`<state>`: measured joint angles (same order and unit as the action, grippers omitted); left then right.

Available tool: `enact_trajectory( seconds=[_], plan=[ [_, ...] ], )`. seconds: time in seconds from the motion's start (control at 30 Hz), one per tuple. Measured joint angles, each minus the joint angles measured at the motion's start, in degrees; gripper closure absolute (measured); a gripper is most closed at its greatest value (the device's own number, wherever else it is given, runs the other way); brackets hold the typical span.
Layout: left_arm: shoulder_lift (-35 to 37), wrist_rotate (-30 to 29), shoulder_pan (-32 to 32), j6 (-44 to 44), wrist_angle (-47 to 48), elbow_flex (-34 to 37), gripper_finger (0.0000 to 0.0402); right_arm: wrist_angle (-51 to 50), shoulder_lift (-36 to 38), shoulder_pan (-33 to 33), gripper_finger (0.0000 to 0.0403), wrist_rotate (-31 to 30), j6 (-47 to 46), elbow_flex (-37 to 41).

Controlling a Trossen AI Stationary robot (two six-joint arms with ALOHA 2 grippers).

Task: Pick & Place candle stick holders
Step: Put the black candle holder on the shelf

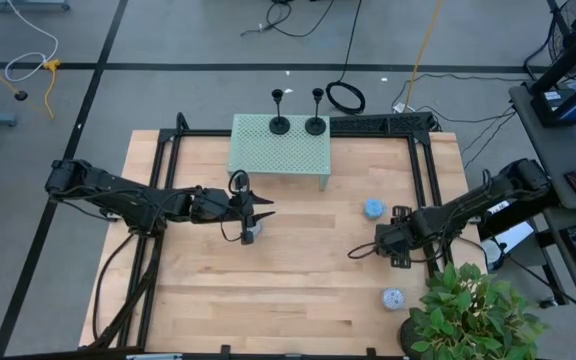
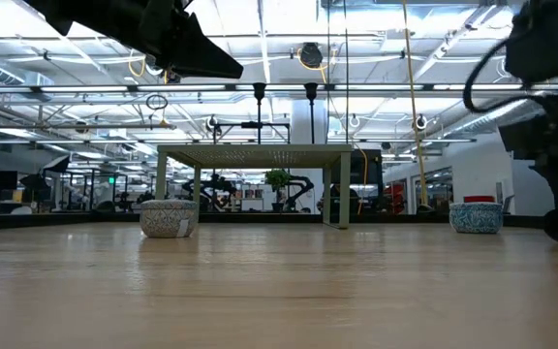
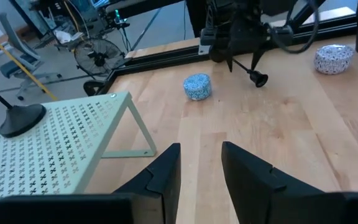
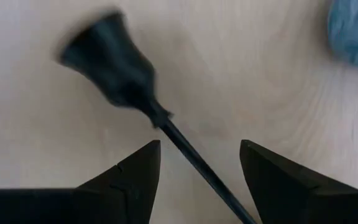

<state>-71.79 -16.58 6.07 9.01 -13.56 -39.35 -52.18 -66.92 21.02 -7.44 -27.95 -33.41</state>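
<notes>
Two black candle stick holders (image 1: pixel 280 125) (image 1: pixel 315 124) stand upright on their dome bases at the far edge of the pale green perforated stand (image 1: pixel 280 150). A third holder (image 4: pixel 166 127) lies on the table at the right, its cup top (image 4: pixel 107 59) pointing toward the table's left. Its base is hidden under my right gripper. My right gripper (image 4: pixel 201 165) is open and slants down over it, one finger on either side of the thin stem without touching it. It also shows in the left wrist view (image 3: pixel 238 53). My left gripper (image 1: pixel 260 215) is open and empty above a grey puck (image 1: pixel 251 235).
A blue puck (image 1: pixel 373 208) lies just beyond my right gripper and a whitish speckled puck (image 1: pixel 393 298) nearer the front edge. A potted plant (image 1: pixel 468 315) stands at the front right corner. A black frame (image 1: pixel 423 180) borders the table.
</notes>
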Motion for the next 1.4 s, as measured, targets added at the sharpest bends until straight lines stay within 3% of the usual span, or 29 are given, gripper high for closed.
enact_trajectory(
  seconds=[0.13, 0.27, 0.57, 0.8, 1.17, 1.4],
  plan=[
    [0.0, 0.0, 0.0, 0.0, 0.0, 0.0, 0.0279, 0.54, 0.08, 0.0, 0.0196, 0.0, -2.84, 2.21],
    [0.0, 0.0, 0.0, 0.0, 0.0, -0.02, 0.0279, 0.7, 0.1, -0.02, 0.0226, 1.41, -4.38, 2.36],
    [0.0, 0.02, 0.0, -0.01, 0.0, -0.02, 0.0279, 6.13, 0.02, 0.0, 0.0381, 3.52, -3.77, 2.62],
    [0.0, 0.02, 0.02, 0.99, -0.7, -0.02, 0.0279, 27.83, 0.0, -0.99, 0.0394, 1.43, 7.1, 2.62],
    [0.02, 0.29, 0.0, -1.61, -4.55, -0.07, 0.0279, 71.8, 1.44, -8.03, 0.0397, 1.34, 31.48, 2.6],
    [-5.63, 8.11, 0.0, -0.03, -12.48, 0.02, 0.0279, 87.5, 0.74, -13.64, 0.0396, 1.19, 35.06, 2.57]
  ],
)
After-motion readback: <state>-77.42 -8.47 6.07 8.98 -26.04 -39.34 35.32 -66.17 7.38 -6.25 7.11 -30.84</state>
